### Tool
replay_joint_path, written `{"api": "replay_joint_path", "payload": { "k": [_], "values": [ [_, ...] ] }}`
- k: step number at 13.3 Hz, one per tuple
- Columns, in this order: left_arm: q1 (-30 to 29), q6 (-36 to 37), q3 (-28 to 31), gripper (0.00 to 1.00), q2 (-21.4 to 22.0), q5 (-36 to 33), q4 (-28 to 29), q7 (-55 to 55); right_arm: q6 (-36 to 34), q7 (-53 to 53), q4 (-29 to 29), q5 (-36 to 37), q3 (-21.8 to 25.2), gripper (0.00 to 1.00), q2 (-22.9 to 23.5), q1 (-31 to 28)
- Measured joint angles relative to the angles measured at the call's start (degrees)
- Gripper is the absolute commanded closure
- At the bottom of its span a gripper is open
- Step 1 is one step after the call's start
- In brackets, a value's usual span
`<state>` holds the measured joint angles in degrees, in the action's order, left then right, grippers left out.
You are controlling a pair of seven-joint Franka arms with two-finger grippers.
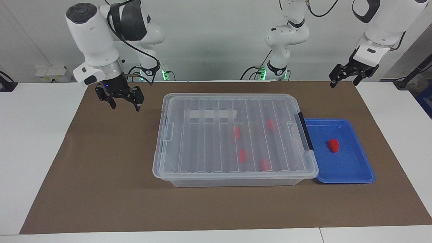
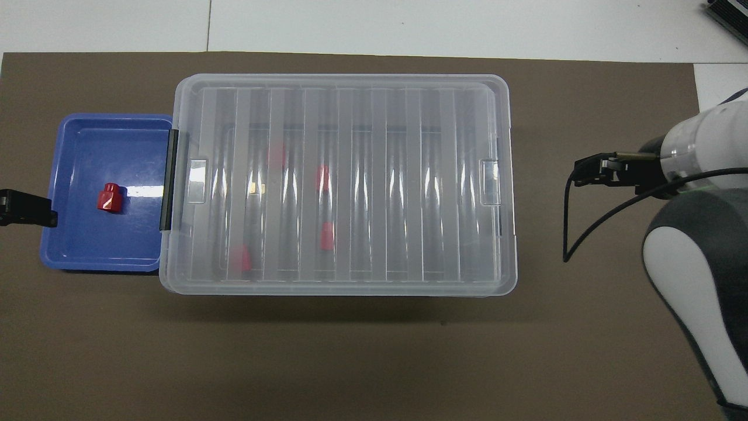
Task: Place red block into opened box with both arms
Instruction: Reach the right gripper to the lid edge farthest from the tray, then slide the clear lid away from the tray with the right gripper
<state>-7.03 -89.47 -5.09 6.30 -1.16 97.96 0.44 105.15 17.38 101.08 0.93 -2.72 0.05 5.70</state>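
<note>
- Blocks, counted: five red ones in all. One red block (image 1: 333, 145) lies loose in the blue tray (image 1: 351, 168), near the middle of its floor, touching no wall.
- Four more red blocks (image 1: 241, 155) lie inside the box (image 1: 233, 135), seen blurred through the lid, all in the half toward the left arm's end of the table.
- Box: one, clear plastic, lying long across the brown mat (image 1: 101, 168). Its ribbed lid (image 1: 202, 145) sits shut on top.
- One black handle (image 1: 304, 136) runs along the box's end that faces the tray; one white label strip (image 1: 212, 114) shows through the lid.
- Tray: one, shallow, just beside the box at the handle end.
- Grippers: two. The right gripper (image 1: 123, 104) hangs over bare mat, near the box's corner at the right arm's end; its fingers stand apart and hold nothing.
- The left gripper (image 1: 343, 81) hangs over the mat's edge at the left arm's end, high up by the tray's outer end; fingers spread, empty.
</note>
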Motion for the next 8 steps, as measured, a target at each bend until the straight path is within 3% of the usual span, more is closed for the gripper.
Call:
{"api": "replay_joint_path", "payload": {
  "k": [4, 8],
  "values": [
    [0.0, 0.0, -0.03, 0.0, 0.0, 0.0, 0.01, 0.0, 6.88, 5.96, 5.47, 0.0, -0.09, 0.03, 0.27, 5.21],
    [0.0, 0.0, -0.04, 0.0, 0.0, 0.0, 0.01, 0.0, 11.98, 6.91, 11.25, 0.0, -0.09, 0.02, 0.19, 6.46]
  ]
}}
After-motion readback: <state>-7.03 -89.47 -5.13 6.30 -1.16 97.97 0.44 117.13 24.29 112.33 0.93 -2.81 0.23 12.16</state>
